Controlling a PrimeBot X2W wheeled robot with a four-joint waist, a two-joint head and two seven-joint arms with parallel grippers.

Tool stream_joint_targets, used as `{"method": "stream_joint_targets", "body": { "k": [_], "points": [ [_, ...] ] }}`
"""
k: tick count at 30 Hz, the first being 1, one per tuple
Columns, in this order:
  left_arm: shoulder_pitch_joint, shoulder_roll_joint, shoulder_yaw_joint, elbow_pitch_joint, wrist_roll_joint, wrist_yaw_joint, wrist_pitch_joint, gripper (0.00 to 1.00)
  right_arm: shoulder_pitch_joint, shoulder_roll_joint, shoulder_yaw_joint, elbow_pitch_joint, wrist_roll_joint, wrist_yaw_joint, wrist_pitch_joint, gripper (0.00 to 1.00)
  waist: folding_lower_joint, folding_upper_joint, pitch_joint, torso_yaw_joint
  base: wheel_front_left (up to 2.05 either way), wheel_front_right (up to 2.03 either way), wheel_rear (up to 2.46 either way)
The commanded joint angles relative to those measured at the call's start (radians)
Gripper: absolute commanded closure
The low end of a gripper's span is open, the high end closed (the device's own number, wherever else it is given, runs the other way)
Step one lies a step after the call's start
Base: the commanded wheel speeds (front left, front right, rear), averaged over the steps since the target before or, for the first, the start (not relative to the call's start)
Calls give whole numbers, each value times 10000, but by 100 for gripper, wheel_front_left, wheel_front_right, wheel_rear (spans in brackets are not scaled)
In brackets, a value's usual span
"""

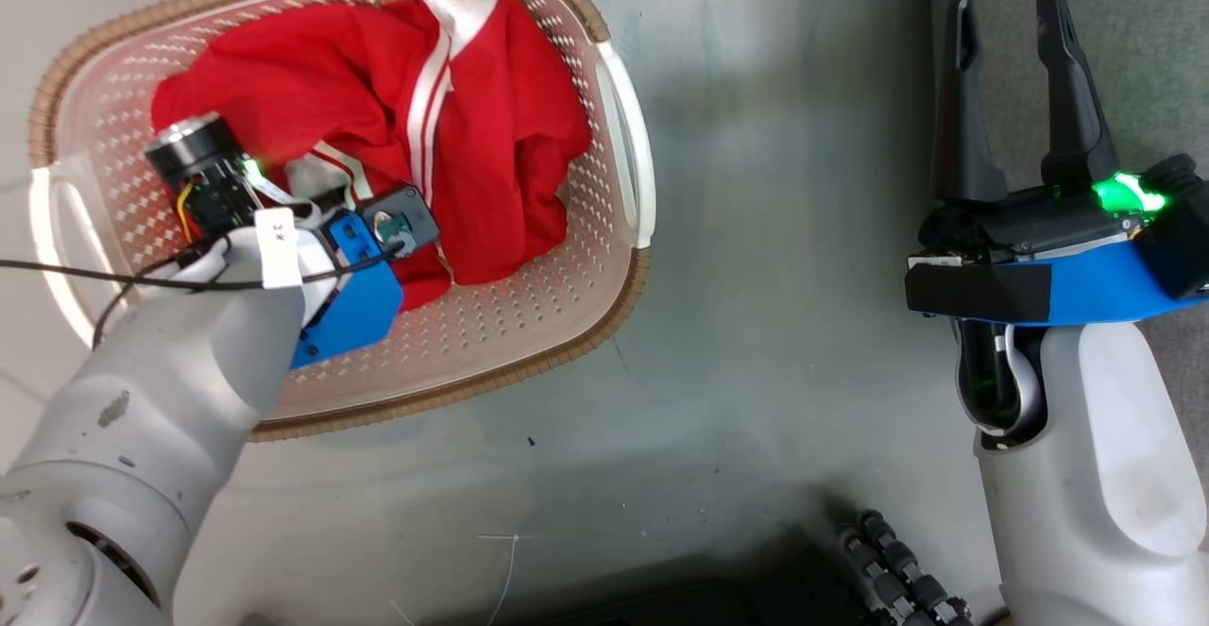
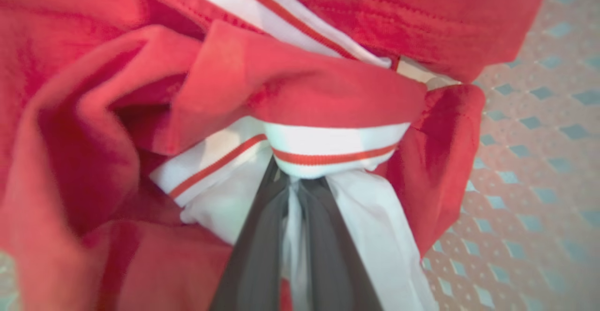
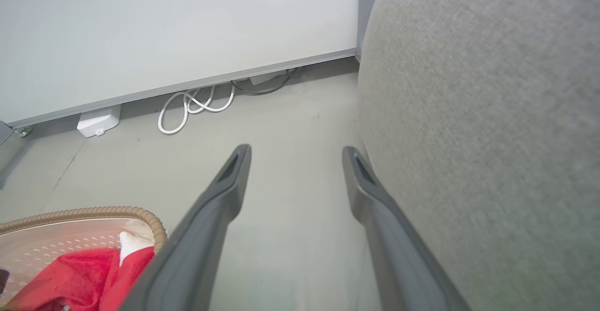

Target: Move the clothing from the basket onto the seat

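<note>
The red clothing [image 1: 510, 135] lies bunched in the cream perforated basket [image 1: 529, 324] at the upper left, its white stripes facing up. My left arm reaches down into the basket. In the left wrist view my left gripper [image 2: 293, 179] is shut on a white fold with red-and-white striped trim [image 2: 333, 154], and red fabric [image 2: 304, 81] crowds around it. My right gripper [image 1: 1007, 1] is open with nothing in it, hanging over the floor at the edge of the light grey seat [image 1: 1162, 41]. The right wrist view shows its spread fingers [image 3: 234, 179] beside the seat [image 3: 492, 114].
Bare grey floor [image 1: 774, 277] lies between basket and seat. A white wall panel, a coiled white cable [image 3: 194, 104] and a small white box [image 3: 98, 121] stand beyond. My dark base with a cable chain [image 1: 897, 569] is at the bottom.
</note>
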Motion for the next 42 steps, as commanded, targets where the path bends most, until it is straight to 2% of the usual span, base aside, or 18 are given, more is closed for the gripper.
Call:
{"method": "stream_joint_targets", "body": {
  "k": [1,11,19,26,32,42],
  "points": [
    [134,-22,-37,21,-65,11,-60,100,-110,-26,18,31,-39,-5,-10,0,0,0,-108,47,0,0,0],
    [124,-674,30,-143,-537,11,-946,100,-48,-29,-154,190,-416,-5,-10,0,0,0,-745,603,0,0,0],
    [371,-955,176,-242,-914,32,-1779,100,111,-29,-191,397,-616,-3,-9,0,0,0,-1482,1012,0,0,0],
    [782,-1111,542,-659,-1412,223,-2179,100,356,-29,-277,625,-783,-5,-10,0,0,0,-2347,1295,0,0,0],
    [1202,-1179,993,-1622,-1875,441,-2243,100,692,-27,-355,819,-956,-3,-10,0,0,0,-3198,1605,0,0,0],
    [2441,-642,1989,-4337,-2369,936,-2251,100,1503,-27,-462,1198,-1117,-3,-10,0,0,0,-4934,2093,0,0,0]
  ]
}}
